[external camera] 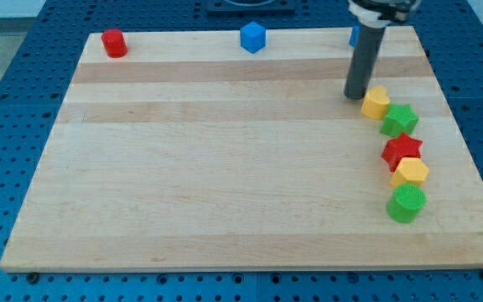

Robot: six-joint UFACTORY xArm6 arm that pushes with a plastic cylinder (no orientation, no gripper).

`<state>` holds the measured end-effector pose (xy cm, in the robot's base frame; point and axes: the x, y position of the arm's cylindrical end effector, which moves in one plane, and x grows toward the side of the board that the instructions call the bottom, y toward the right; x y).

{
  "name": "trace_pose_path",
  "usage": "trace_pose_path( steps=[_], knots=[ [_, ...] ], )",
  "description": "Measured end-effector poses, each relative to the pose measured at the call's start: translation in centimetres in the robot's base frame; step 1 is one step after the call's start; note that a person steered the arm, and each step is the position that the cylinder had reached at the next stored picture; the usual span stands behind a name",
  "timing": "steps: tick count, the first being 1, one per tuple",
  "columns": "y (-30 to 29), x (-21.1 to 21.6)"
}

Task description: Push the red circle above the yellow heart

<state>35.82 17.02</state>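
The red circle (pixel 114 43) sits at the board's top left corner. The yellow heart (pixel 376 102) lies far off at the view's right, touching a green star (pixel 399 120) just below and to its right. My tip (pixel 357 96) rests on the board right beside the heart's upper left side, very close to it or touching it. The tip is far to the right of the red circle.
A blue cube (pixel 253 37) sits at the top middle. Another blue block (pixel 353 35) is partly hidden behind the rod. Below the green star, a red star (pixel 402 150), a yellow hexagon-like block (pixel 410 172) and a green circle (pixel 407 203) run down the wooden board's (pixel 225 168) right side.
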Motion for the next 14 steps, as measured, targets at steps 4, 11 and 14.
trace_pose_path(
  steps=[4,11,14],
  knots=[
    [-2.4,0.0],
    [-47.0,-13.5],
    [-28.1,-10.2]
  ],
)
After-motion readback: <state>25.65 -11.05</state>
